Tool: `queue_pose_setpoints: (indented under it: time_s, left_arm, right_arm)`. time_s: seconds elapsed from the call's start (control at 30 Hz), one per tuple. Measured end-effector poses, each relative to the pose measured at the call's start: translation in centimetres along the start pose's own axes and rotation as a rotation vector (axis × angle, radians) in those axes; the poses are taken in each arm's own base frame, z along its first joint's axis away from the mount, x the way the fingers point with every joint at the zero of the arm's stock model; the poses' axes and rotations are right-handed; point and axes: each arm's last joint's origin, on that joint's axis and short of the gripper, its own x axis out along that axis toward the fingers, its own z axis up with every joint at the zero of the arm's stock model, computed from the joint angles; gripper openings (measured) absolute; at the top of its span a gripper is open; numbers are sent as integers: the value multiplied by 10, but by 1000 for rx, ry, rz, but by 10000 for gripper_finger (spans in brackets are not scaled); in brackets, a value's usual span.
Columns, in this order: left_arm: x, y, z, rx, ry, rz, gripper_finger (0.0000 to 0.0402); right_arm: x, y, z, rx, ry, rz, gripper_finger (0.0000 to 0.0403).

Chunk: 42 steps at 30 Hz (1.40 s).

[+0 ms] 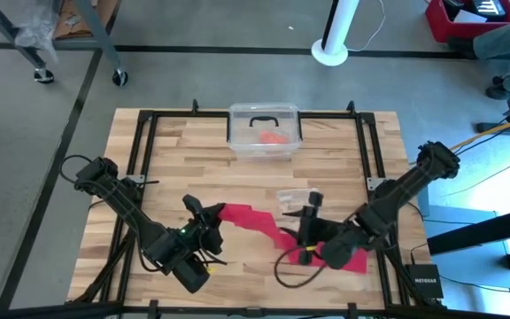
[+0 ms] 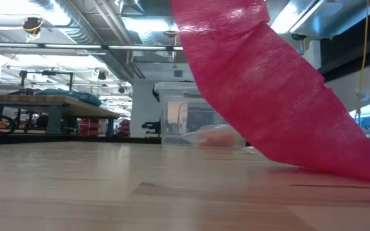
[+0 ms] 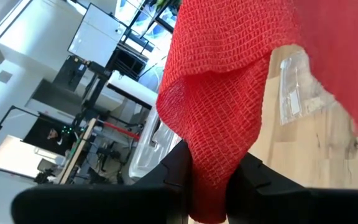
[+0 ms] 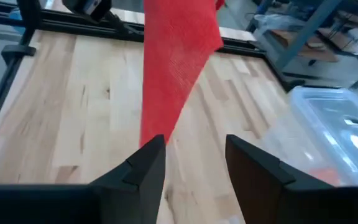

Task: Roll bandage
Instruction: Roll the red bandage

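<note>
Bandage lifted at one end, not rolled yet.

I have the left claw (image 3: 207, 180) pinching one end of the bandage (image 1: 253, 219) and holding it up off the desk (image 1: 193, 151), I'd guess to keep the strip taut for rolling. The rest trails across the desk to the right arm. Right claw (image 4: 194, 162) is spread, the cloth hanging just beside one finger, gripping nothing. Clear bin (image 1: 265, 133) sits at the far edge, out of play.

The bandage (image 2: 268, 83) was cut off by the low view's upper edge; both arms stayed outside it. The orange lump (image 1: 274, 138) in the box (image 1: 265, 113) was blurred
</note>
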Motion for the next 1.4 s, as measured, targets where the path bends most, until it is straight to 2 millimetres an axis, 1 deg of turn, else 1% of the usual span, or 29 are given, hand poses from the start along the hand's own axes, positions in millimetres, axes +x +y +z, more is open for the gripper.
queue_pose_setpoints:
  time_s: [0.13,0.2,0.3,0.4,0.47,0.53,0.67,0.7,0.73,0.83,0.9,1.0,1.17,1.27,1.4]
  left_arm:
    - [0,0,0,-2,0,0,54]
    - [0,0,0,-2,0,0,54]
    - [0,0,0,-1,0,0,54]
    - [0,0,0,-1,0,0,54]
    - [0,0,0,-1,0,0,54]
    - [0,0,0,-1,0,0,54]
    - [0,0,0,-1,0,0,54]
    - [0,0,0,-1,0,0,54]
    - [0,0,0,-1,1,0,54]
    - [2,1,0,3,6,4,54]
    - [5,1,0,0,12,9,54]
    - [9,2,0,-33,22,18,54]
    - [17,5,0,-82,41,32,54]
    - [20,6,0,-102,50,37,54]
    - [21,6,0,-100,52,39,54]
  right_arm:
    - [24,-3,-6,2,0,56,170]
    - [31,-6,-8,10,-2,76,170]
    - [36,-8,-9,30,-20,89,170]
    - [36,-4,-5,4,-72,156,164]
    - [36,-1,-5,-11,-93,202,146]
    - [37,-1,-5,-25,-106,212,115]
    - [39,2,-3,-24,-144,244,27]
    - [41,4,-3,-21,-156,259,14]
    - [42,9,-3,-24,-163,282,10]
    - [47,26,-7,-23,-193,385,17]
    - [50,37,-11,-33,-194,447,9]
    - [53,55,-24,-38,-154,515,7]
    - [54,81,-47,-41,-65,557,5]
    - [56,86,-57,-29,5,559,6]
    - [58,82,-70,7,143,500,4]
